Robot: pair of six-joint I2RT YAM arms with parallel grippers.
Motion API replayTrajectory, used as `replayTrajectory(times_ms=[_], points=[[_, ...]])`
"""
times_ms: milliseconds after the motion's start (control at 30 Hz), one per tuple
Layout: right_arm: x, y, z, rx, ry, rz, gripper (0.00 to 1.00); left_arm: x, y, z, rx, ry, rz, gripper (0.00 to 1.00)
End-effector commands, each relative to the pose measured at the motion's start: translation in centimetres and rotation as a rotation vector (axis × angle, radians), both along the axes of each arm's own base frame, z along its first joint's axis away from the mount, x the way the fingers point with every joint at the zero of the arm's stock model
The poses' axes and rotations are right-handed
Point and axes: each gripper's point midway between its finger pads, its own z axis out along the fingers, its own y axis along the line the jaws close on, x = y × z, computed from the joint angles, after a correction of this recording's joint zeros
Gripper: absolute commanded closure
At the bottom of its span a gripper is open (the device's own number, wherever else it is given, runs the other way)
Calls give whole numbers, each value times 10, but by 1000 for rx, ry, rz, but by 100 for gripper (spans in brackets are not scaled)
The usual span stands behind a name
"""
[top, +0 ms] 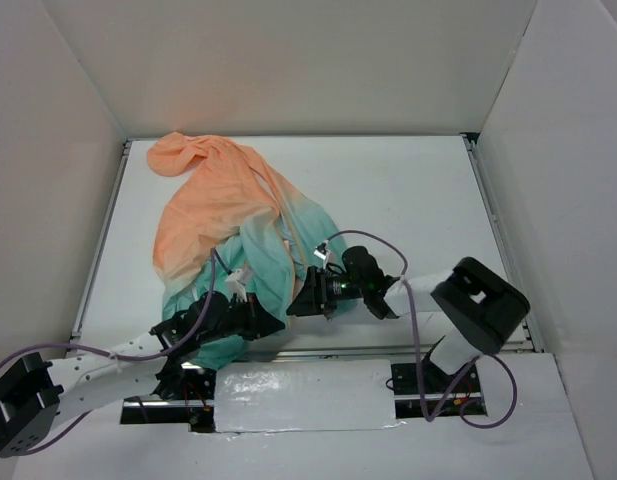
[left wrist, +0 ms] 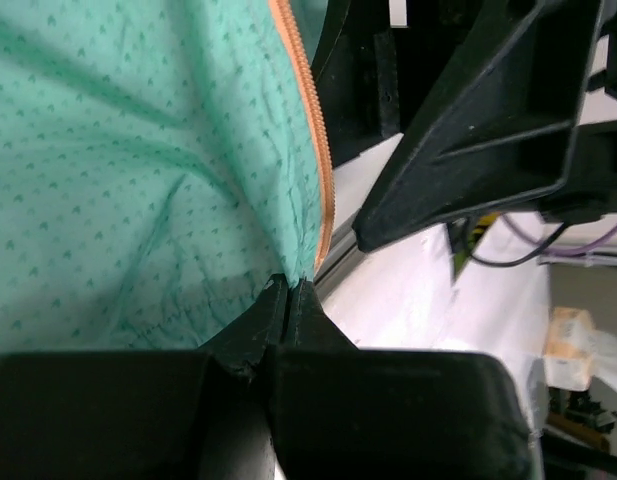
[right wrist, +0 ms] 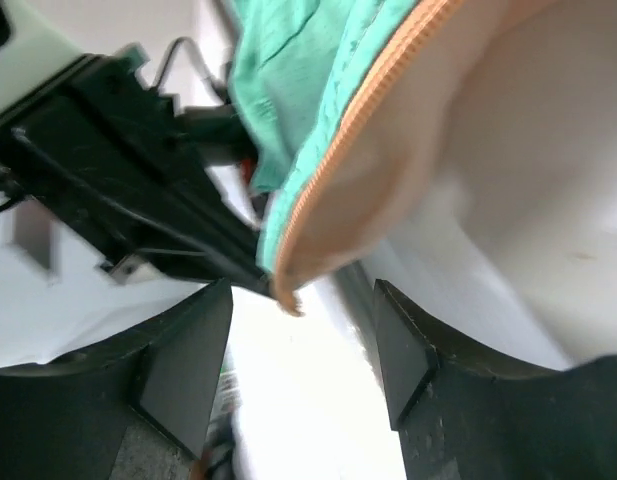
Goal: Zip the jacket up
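Observation:
The jacket (top: 238,230) lies crumpled on the white table, peach-orange at the far left, teal at the near hem. My left gripper (top: 273,322) is shut on the teal hem corner (left wrist: 288,270), right beside the orange zipper (left wrist: 313,130). My right gripper (top: 306,300) is open just right of it. In the right wrist view the orange zipper edge (right wrist: 358,130) ends in a tip (right wrist: 286,298) that hangs above and between my right fingers (right wrist: 188,370), not touching them. The jacket's pale lining (right wrist: 468,130) shows there.
White walls box in the table (top: 408,200) on three sides. A metal rail (top: 388,350) runs along the near edge, with foil-covered board below it. The left arm's black body (right wrist: 108,190) sits close behind the hem. Purple cables (top: 378,245) loop over the right arm.

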Motion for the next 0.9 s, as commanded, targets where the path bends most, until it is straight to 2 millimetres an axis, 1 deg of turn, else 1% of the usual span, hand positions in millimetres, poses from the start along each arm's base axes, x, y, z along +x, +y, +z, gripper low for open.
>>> replayTrajectory(times_ms=[0,33,67,100,133,167,200,233,267,300,333,367,433,467,567,633,733,867], points=[[23,-16,1,-150,-147,-91,33,11,-6,36,-128,-64,49,100],[31,-29,2,-236,-167,-163,33,15,-1,32,-113,-52,88,100],[35,-36,1,-279,-214,-178,33,17,1,42,-139,-56,112,100],[41,-42,6,-313,-245,-204,33,19,3,43,-140,-52,132,100],[42,-57,4,-395,-253,-244,34,19,6,40,-126,-35,151,100],[44,-66,3,-442,-283,-247,36,19,6,46,-138,-27,156,100],[42,-76,2,-506,-273,-248,41,20,6,53,-156,-33,158,100],[43,-83,0,-557,-274,-256,41,19,5,55,-163,-31,160,100],[48,-93,-5,-622,-291,-283,46,25,7,59,-173,-29,198,100],[51,-98,-4,-656,-293,-293,47,25,7,61,-184,-25,199,100],[47,-109,-11,-718,-270,-292,48,25,5,66,-203,-21,200,100],[49,-115,-13,-759,-277,-309,48,26,4,70,-217,-22,199,100],[44,-122,-14,-812,-271,-302,49,27,3,74,-228,-15,206,100],[47,-129,-14,-852,-285,-322,49,27,3,72,-221,-7,212,100],[40,-134,-13,-941,-309,-293,55,27,3,73,-229,-8,211,100],[37,-132,-14,-962,-320,-268,59,25,2,72,-237,-6,202,100],[34,-129,-18,-992,-334,-246,59,24,2,71,-247,-2,198,100],[37,-123,-22,-1005,-352,-227,60,22,4,69,-238,-1,195,100]])
